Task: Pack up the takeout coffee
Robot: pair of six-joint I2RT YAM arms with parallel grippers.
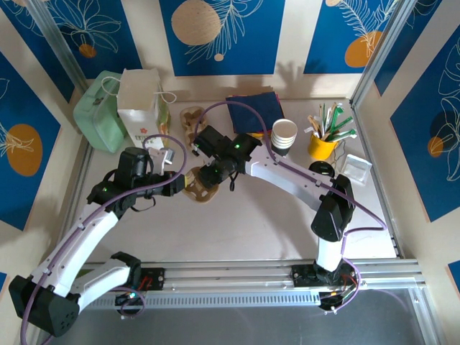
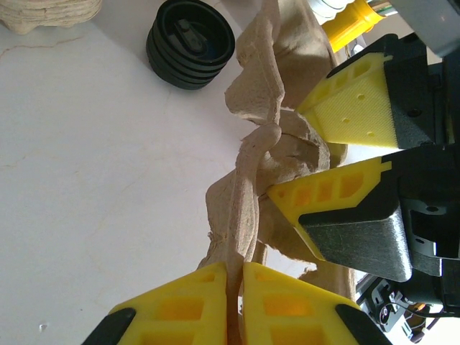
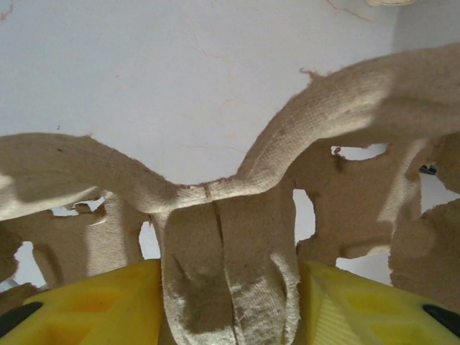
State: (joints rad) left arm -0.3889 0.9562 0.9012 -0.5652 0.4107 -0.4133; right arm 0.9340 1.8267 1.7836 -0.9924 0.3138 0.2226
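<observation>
A white table (image 1: pixel 251 223) stands between blue patterned walls (image 1: pixel 237 36), with a brown cardboard cup tray (image 1: pixel 203 192) at its middle. The left gripper (image 2: pixel 231 269) is pinched tight on the tray's rim; the right gripper (image 3: pixel 230 295), half closed, clasps its middle ridge. Where the lidded coffee cup is, I cannot tell.

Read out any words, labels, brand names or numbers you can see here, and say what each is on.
No text is legible in any view.
White paper bag: a small red mark on its front, too small to read.
Stack of paper cups: dark band, no readable print.
Cup carrier: plain cardboard, no print.
Stack of black lids: no legible marking.
</observation>
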